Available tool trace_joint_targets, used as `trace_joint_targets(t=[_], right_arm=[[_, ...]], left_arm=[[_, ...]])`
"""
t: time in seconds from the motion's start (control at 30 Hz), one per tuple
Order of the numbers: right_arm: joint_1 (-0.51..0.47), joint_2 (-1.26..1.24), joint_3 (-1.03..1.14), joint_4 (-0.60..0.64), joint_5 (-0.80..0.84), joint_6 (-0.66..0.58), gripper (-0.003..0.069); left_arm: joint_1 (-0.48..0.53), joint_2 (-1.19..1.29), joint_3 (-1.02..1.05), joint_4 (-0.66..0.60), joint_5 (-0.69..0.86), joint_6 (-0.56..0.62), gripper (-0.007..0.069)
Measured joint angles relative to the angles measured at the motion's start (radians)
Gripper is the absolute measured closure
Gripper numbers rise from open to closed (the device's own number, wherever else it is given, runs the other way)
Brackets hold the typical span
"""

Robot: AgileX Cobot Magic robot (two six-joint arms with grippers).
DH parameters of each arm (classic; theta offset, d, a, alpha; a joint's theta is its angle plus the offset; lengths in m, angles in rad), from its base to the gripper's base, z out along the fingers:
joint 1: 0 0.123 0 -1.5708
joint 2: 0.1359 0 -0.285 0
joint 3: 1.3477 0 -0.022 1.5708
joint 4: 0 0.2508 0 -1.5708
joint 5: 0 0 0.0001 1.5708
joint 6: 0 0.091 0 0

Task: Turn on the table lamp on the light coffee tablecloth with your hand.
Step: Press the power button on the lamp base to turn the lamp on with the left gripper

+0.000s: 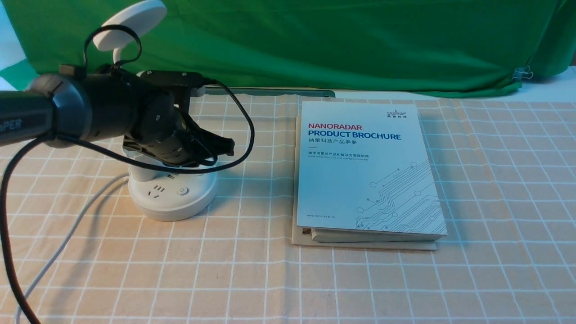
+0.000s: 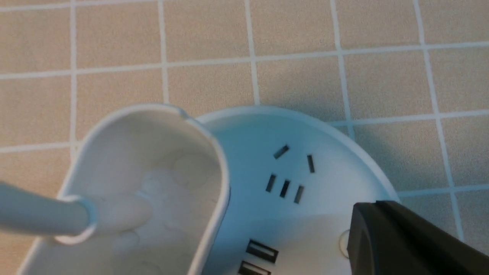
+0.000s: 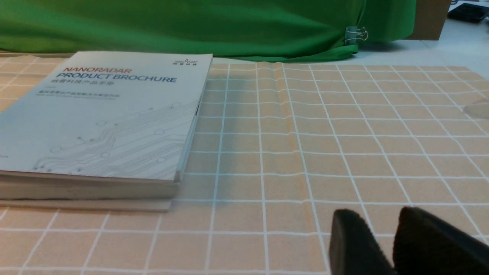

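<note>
The left jaws [image 2: 376,206] look closed on nothing, over the table lamp's base [image 1: 173,211] on the scene's left; contact with the round button [image 1: 182,191] is unclear. A slightly offset press could miss it, while brushing the pen cup [image 2: 164,168] might shove the lamp.

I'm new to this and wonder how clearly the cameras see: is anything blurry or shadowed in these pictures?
Front view: the brochure is crisp, and a soft shadow lies on the grid tablecloth beside the lamp's white cord. Left wrist view: the lamp neck looks soft. Right wrist view: the right gripper's fingertips are blurred.
</note>
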Motion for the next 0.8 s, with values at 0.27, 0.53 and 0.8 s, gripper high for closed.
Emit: trace_joint_targets(t=[0.27,0.53,0.8], right_arm=[[0.000,0.000,0.000,0.000,0.000,0.000,0.0421],[0.000,0.000,0.000,0.000,0.000,0.000,0.0421],[0.000,0.000,0.000,0.000,0.000,0.000,0.0421]], left_arm=[[0.001,0.031,-0.001,-0.002,0.003,-0.001,0.0627],[-0.002,0.048,-0.005,-0.009,0.011,0.033,0.0625],[-0.009,0.045,0.001,-0.005,0.001,0.064,0.0625]])
